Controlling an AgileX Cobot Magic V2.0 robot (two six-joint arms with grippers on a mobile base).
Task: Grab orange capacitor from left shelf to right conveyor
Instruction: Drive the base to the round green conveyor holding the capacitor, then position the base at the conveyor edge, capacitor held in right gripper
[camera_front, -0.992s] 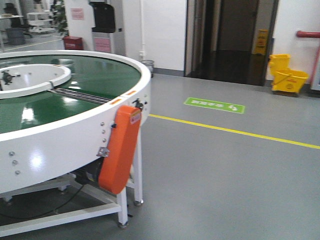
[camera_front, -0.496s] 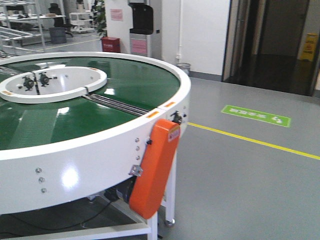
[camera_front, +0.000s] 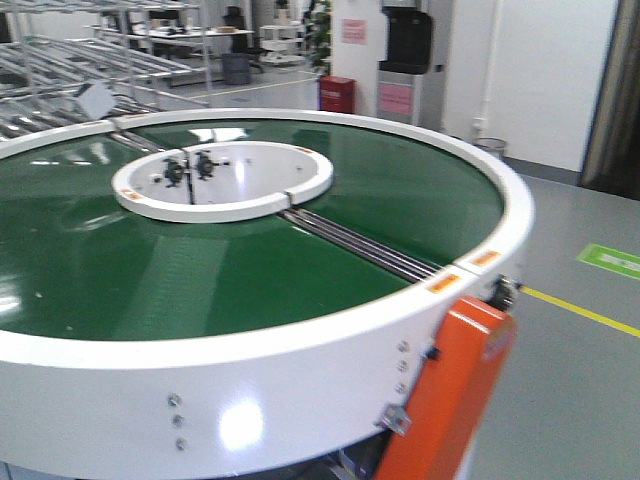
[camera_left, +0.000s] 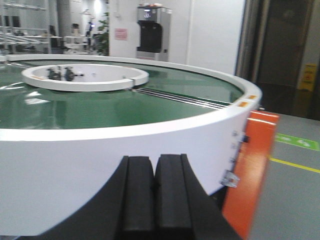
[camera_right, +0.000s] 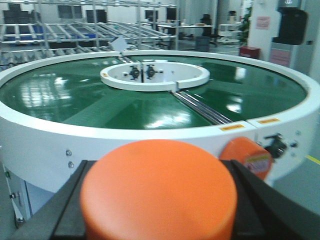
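Right pincer (camera_right: 159, 220): black fingers (camera_right: 67, 212) on either side of the orange capacitor (camera_right: 159, 187), clamped on it. Only its rounded orange top shows, filling the lower wrist view.

Left pincer (camera_left: 152, 192): pads (camera_left: 138, 195) pressed together, nothing between them.

Beyond both: the right conveyor (camera_right: 125, 131), with its white outer rim facing the arms, a glossy green belt and a white inner ring (camera_right: 155, 76) at centre. The capacitor is held in front of the rim, not on the belt.

An orange guard (camera_front: 455, 395) hangs on the rim at right. Tube racks (camera_right: 75, 30) stand behind.

Versus 1.0 s ago, front view: the conveyor sat at frame left, with a doorway and a yellow sign showing. Now it fills the frame, the ring is near centre, and the doorway is partly and the sign fully out of view.
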